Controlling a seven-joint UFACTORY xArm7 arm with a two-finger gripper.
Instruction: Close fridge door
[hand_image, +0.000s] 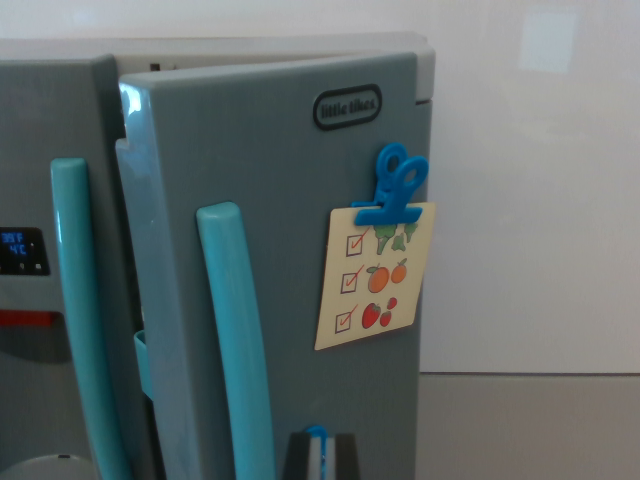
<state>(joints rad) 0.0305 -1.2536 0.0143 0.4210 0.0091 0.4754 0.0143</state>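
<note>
— Where is your gripper?

— My gripper (318, 455) shows only as a dark tip with a blue stripe at the bottom edge of the wrist view, right in front of the fridge door (270, 250). So little of it is in sight that I cannot tell whether it is wide or narrow, or whether it touches the door.

— And the door?

— It stands ajar, swung out from the grey toy fridge (50, 150). Its near edge sits forward of the neighbouring door panel, with a dark gap between them. A teal handle (235, 340) runs upright down it, and a second teal handle (80, 310) runs down the panel at the wrist view's left.

— Anything on it?

— A blue clip (395, 185) pins a checklist card (373, 290) with fruit pictures and red ticks. An oval logo (347, 107) sits above. A small digital display (22, 250) shows at the left, and a white wall (540, 200) behind.
</note>
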